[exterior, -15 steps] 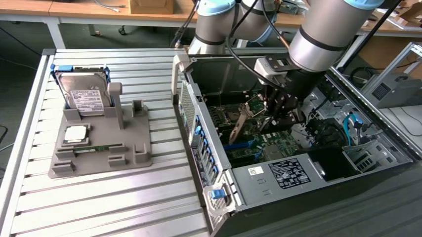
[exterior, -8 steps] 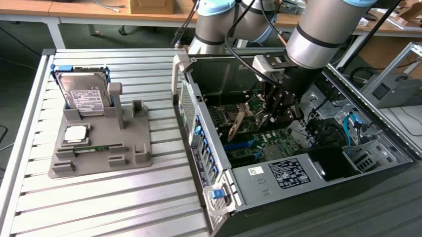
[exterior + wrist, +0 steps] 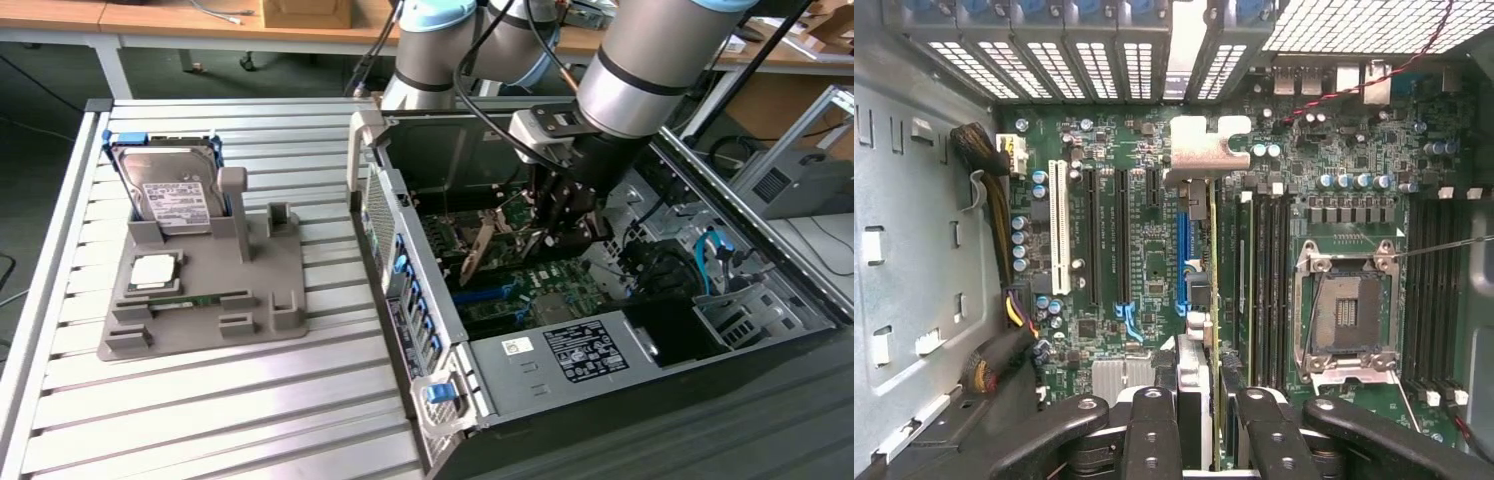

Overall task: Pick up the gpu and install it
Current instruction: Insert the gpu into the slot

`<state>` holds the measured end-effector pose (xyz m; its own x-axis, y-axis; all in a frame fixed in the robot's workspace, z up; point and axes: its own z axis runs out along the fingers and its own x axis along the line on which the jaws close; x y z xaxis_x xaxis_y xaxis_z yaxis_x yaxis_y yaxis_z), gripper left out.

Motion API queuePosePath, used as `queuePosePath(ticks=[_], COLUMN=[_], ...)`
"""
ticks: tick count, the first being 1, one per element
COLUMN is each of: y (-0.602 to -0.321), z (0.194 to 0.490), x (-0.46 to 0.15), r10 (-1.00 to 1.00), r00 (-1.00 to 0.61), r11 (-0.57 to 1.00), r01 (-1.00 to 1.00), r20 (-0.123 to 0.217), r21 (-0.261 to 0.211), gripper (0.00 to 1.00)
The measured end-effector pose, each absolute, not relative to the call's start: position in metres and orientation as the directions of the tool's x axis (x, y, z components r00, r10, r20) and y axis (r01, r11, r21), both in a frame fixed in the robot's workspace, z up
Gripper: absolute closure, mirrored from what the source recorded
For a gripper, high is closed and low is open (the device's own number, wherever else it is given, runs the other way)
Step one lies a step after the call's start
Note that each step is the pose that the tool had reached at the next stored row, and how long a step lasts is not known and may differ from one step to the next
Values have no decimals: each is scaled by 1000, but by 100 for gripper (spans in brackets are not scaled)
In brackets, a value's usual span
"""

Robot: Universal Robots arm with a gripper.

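the gripper [image 3: 1209,445] pinches the gpu [image 3: 1197,290] edge-on inside the case [image 3: 534,370], over the middle of the motherboard [image 3: 1114,150], just beside the blue slot [image 3: 1181,250]. any tilt could make its edge miss the slot, or jam its bracket.

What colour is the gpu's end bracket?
Silver; the bracket on the gpu shows best in the wrist view.

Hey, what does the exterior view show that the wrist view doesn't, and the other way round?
Exterior view: the gray tray on the slatted table at its left, carrying the hard drive and memory stick, plus the arm reaching into the open case. Wrist view: the empty CPU socket and the white expansion slot. Both: the gripper closed on the gpu over the motherboard.
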<state>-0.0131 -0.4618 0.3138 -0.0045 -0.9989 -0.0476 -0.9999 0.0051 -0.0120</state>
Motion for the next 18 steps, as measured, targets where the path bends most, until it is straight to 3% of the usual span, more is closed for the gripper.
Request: queuePosePath(ticks=[18], y=[-461], z=[313], x=[-17], r10=[-999], r00=[-5], r11=[5], r01=[-1000], r20=[-48], r21=[-12], gripper=[73])
